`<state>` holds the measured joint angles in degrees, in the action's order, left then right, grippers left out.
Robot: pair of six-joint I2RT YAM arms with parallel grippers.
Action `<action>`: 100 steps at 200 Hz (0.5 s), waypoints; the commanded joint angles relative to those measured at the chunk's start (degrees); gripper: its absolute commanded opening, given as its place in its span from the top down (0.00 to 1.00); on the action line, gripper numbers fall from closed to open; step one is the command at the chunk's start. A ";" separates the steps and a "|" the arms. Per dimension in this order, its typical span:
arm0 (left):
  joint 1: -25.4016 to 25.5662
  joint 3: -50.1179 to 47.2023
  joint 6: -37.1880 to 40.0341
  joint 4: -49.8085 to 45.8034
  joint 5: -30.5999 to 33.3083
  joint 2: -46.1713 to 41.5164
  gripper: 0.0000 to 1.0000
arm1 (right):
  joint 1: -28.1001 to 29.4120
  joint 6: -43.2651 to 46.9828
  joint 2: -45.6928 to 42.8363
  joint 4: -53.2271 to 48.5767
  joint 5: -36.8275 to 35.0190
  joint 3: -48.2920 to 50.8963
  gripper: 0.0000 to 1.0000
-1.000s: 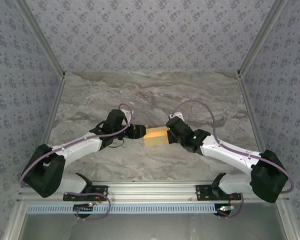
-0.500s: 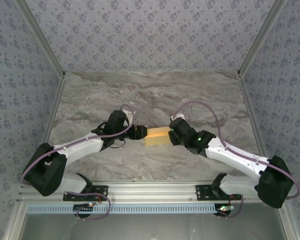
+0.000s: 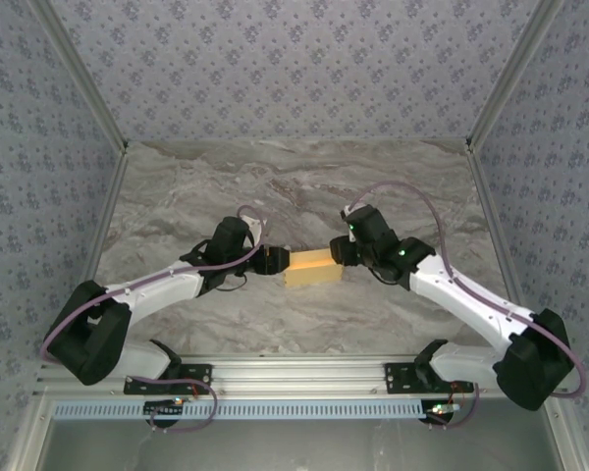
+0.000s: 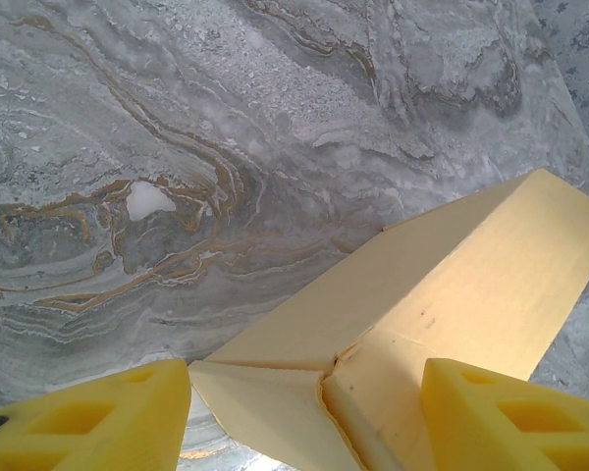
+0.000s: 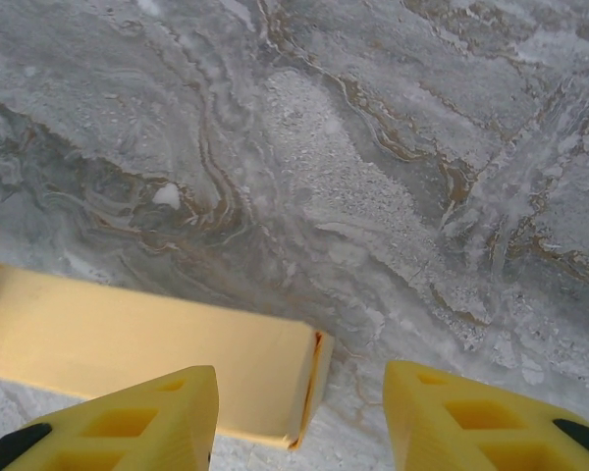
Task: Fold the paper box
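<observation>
The paper box (image 3: 309,266) is a small yellow-orange folded box in the middle of the marble table (image 3: 294,186). My left gripper (image 3: 273,261) is at its left end. In the left wrist view the box (image 4: 452,285) runs up and right from between my fingers, and its end flap (image 4: 265,402) stands slightly ajar. My left gripper (image 4: 304,422) is part open across that end. My right gripper (image 3: 340,251) stands open at the box's right end. In the right wrist view the box (image 5: 147,343) lies below my left finger (image 5: 128,422), its closed end (image 5: 312,378) between the open jaws, untouched.
Patterned walls (image 3: 294,69) close the table at the back and both sides. A metal rail (image 3: 294,373) runs along the near edge by the arm bases. Bare marble (image 5: 422,196) lies beyond the box.
My right gripper has opened, let go of the box's right end and drawn a little away toward the back. The left gripper and the box have stayed put.
</observation>
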<state>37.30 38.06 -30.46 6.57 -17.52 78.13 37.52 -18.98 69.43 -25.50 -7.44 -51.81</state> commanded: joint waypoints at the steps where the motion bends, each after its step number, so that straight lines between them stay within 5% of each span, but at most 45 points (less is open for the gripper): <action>1: 0.55 -0.20 1.62 -2.79 1.01 0.47 0.37 | -3.04 0.62 2.68 0.74 6.37 -1.80 0.51; 100: 0.76 -0.97 1.64 -2.46 1.26 0.44 0.37 | -7.90 -0.29 5.60 2.84 12.78 5.51 0.58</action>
<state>37.56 38.06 -30.00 6.39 -17.23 78.13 30.06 -18.61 75.46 -22.35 3.38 -49.71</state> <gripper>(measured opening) 0.628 0.425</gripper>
